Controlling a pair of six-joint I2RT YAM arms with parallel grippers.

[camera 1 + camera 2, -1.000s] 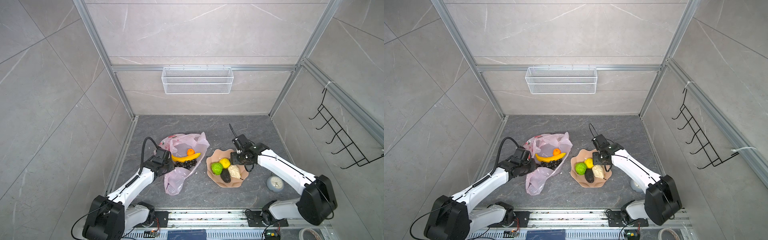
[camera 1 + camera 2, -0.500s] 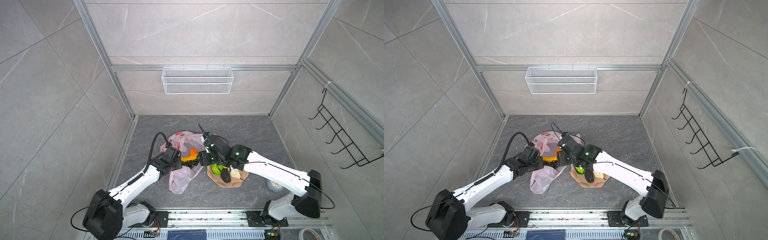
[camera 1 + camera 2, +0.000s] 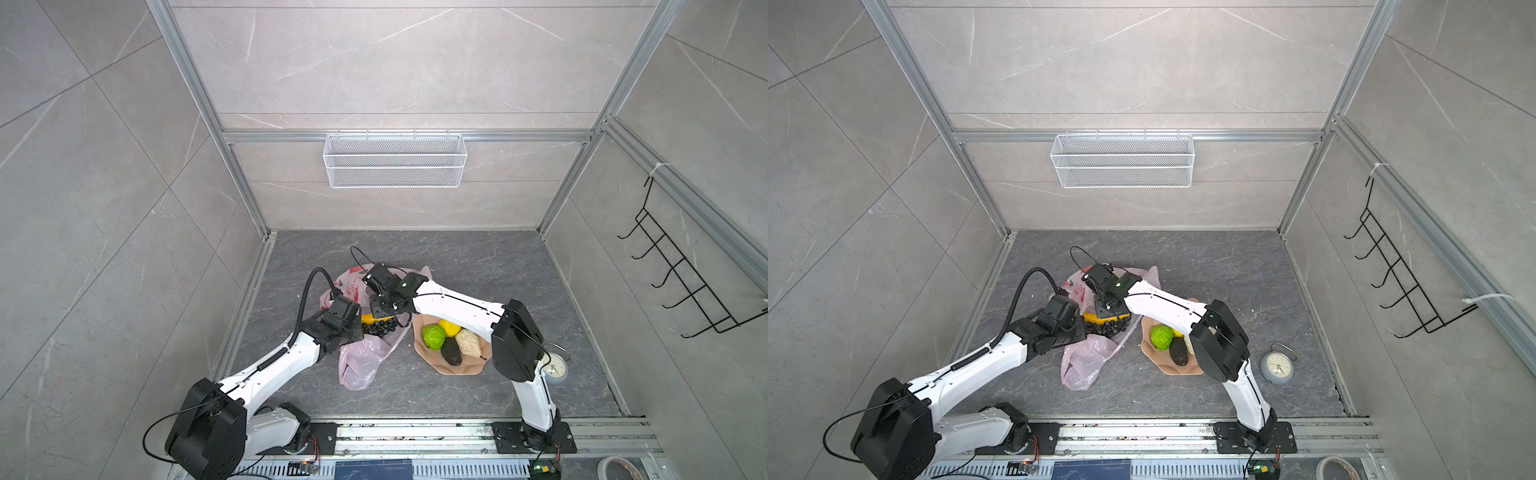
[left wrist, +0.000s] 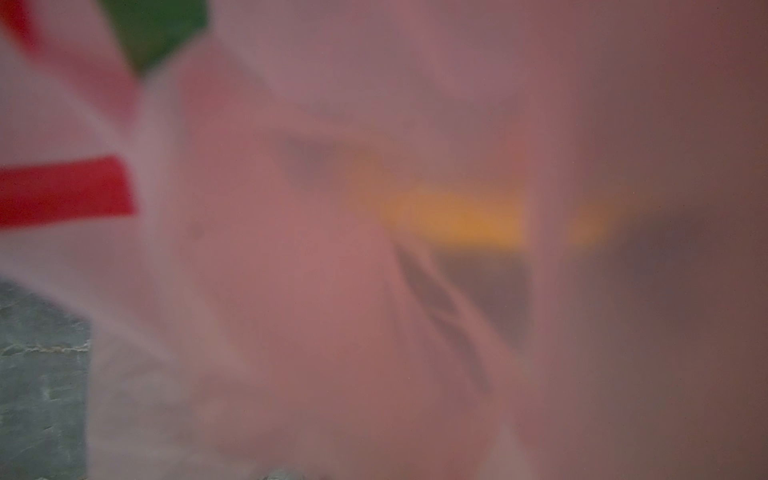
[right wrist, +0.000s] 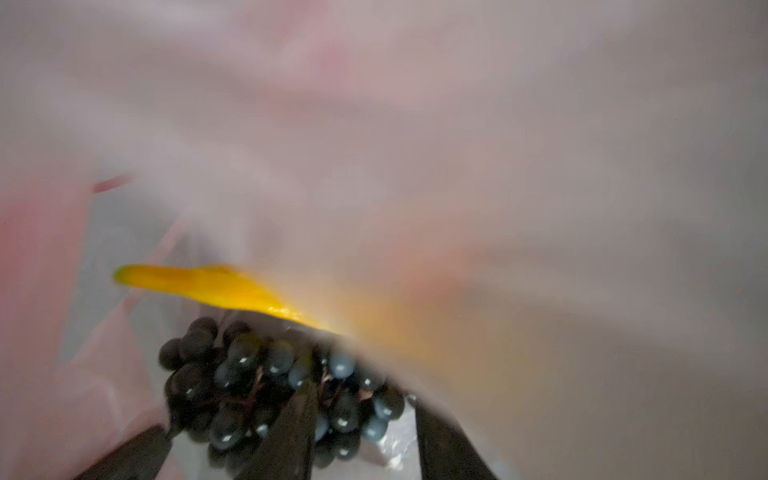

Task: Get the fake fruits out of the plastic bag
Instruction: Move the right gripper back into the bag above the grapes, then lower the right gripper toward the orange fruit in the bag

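Plastic bag (image 3: 361, 365) on table (image 3: 478, 270), holding banana (image 5: 199, 282) and grape bunch (image 5: 232, 374); left gripper (image 3: 353, 324) jaws clenched on bag edge; right gripper (image 5: 361, 403) jaws parted astride grape bunch, inside bag.

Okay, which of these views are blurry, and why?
Left wrist view: nearly all blur, the plastic bag right up against the lens. Right wrist view: bag film smeared, grape bunch fairly sharp. Both top views: sharp, evenly lit.
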